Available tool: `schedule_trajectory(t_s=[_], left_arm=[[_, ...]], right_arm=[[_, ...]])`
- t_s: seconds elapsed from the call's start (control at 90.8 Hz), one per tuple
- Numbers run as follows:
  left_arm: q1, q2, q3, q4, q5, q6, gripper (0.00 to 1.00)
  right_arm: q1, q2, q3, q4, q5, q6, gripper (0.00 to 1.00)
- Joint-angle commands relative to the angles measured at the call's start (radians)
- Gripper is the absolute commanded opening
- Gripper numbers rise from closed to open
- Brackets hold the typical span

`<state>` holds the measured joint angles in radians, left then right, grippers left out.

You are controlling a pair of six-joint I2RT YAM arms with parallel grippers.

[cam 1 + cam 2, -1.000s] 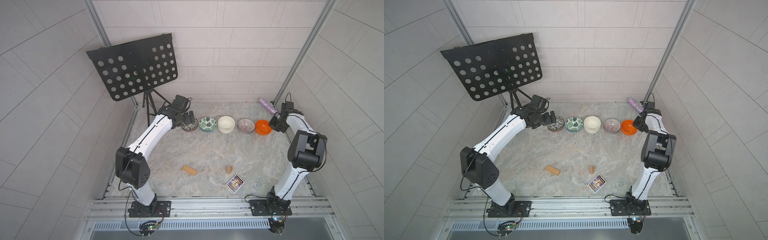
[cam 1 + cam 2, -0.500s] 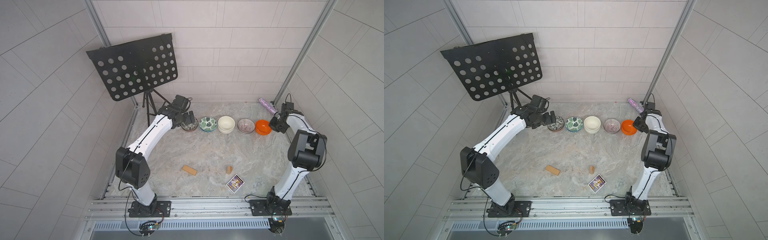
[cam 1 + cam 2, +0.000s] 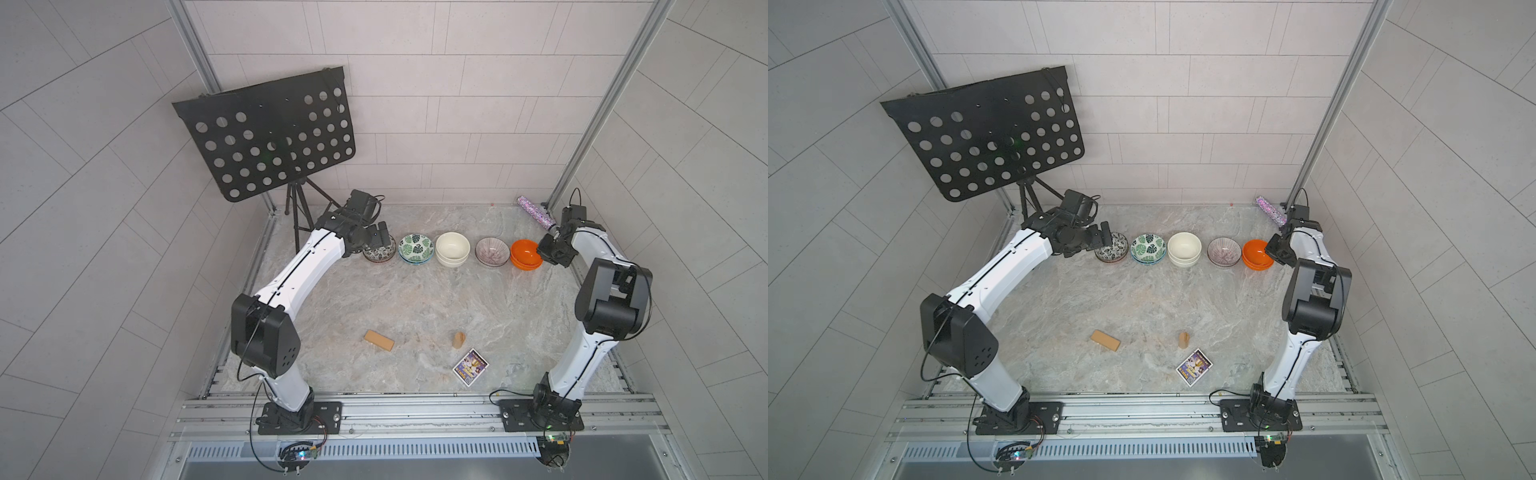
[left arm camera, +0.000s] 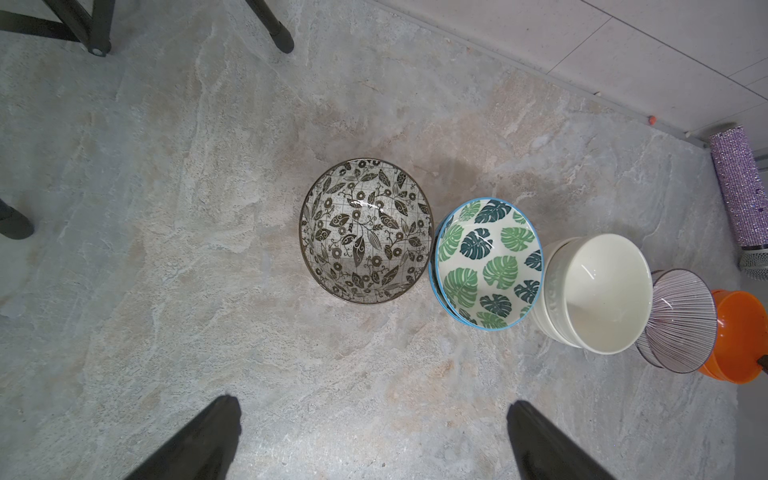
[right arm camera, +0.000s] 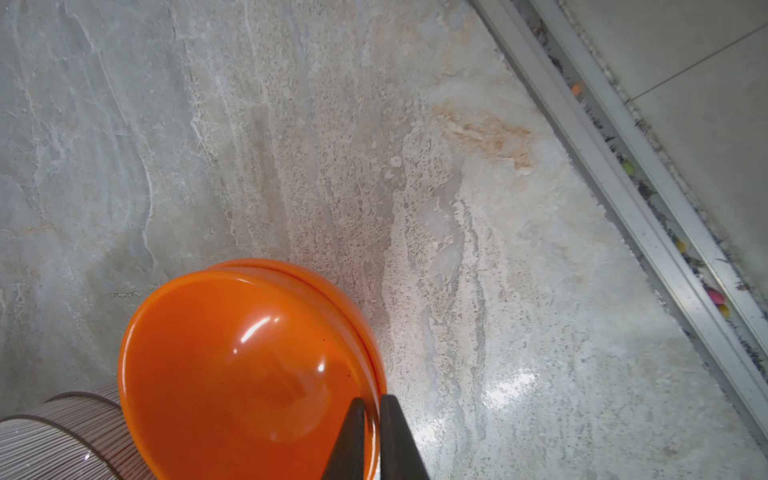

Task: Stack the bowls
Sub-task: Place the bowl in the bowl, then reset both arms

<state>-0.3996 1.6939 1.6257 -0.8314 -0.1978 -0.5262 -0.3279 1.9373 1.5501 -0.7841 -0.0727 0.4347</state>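
The right claw (image 5: pixel 372 400) pinches the orange bowl (image 5: pixel 249 353) at its rim. The left claw (image 4: pixel 372 402) is spread wide near the black-leaf bowl (image 4: pixel 365 230).

White links (image 3: pixel 299 270), bulky black joints (image 3: pixel 266 332), loose black cables (image 3: pixel 237 365); left gripper (image 4: pixel 372 402) and right gripper (image 5: pixel 372 400) carry tapered black fingers (image 4: pixel 199 440).
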Motion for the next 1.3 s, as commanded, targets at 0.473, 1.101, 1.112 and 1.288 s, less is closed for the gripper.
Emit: schedule_trajectory(t_s=[0.473, 1.101, 1.112, 1.288], left_arm=[[0.005, -0.039, -0.024, 0.007, -0.087, 0.027, 1.00], [0.101, -0.311, -0.391, 0.271, -0.306, 0.031, 1.00], [0.101, -0.312, -0.396, 0.271, -0.310, 0.031, 1.00], [0.127, -0.356, -0.489, 0.331, -0.317, 0.071, 1.00]], right_arm=[[0.083, -0.301, -0.122, 0.137, 0.140, -0.003, 0.97], [0.264, -0.614, -1.011, 1.180, 0.110, -0.328, 1.00], [0.265, -0.609, -1.021, 1.202, 0.110, -0.328, 1.00], [0.267, -0.518, -1.120, 1.457, 0.083, -0.314, 1.00]])
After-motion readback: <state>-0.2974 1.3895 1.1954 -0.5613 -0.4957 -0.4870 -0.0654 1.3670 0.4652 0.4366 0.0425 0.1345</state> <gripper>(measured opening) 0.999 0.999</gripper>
